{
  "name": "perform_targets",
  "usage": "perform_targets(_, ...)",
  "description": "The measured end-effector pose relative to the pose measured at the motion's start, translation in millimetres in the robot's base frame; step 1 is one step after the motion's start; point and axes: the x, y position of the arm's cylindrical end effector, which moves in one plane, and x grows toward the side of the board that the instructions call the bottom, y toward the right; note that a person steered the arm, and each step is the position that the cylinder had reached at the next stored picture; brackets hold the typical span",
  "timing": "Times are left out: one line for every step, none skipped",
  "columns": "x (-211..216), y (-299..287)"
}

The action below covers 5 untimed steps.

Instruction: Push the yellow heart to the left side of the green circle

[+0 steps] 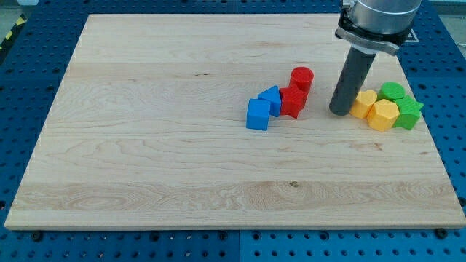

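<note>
Camera view shows a pale wooden surface (160,145) filling most of the frame, resting on a blue perforated bench (29,73) whose edges run out of the picture on all sides. From the view's top right the arm's grey housing (375,18) enters, cut off by the frame so only its lower collar shows. Below it hangs the straight dark rod, and my tip (339,111) rests on the surface. No hand is fitted, so nothing is held or clasped; the rod simply stands upright.

My tip sits just beside the left edge of a cluster on the view's right, apparently touching or almost touching the yellow heart (363,104); its heart outline is hard to make out from this angle. Pressed against it is a yellow hexagon (383,114). Behind them lies the green circle (393,91), partly hidden by the yellow blocks, and a green star-like block (409,113) at the far right, also partly covered.

Left of my tip, apart from it, stands a second cluster: a red cylinder (302,77), a red block (293,102) of unclear shape, a blue block (271,97) half hidden, and a blue cube (258,115).
</note>
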Motion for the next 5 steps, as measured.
perform_targets(0, 2)
perform_targets(0, 21)
perform_targets(0, 21)
perform_targets(1, 7)
perform_targets(9, -6)
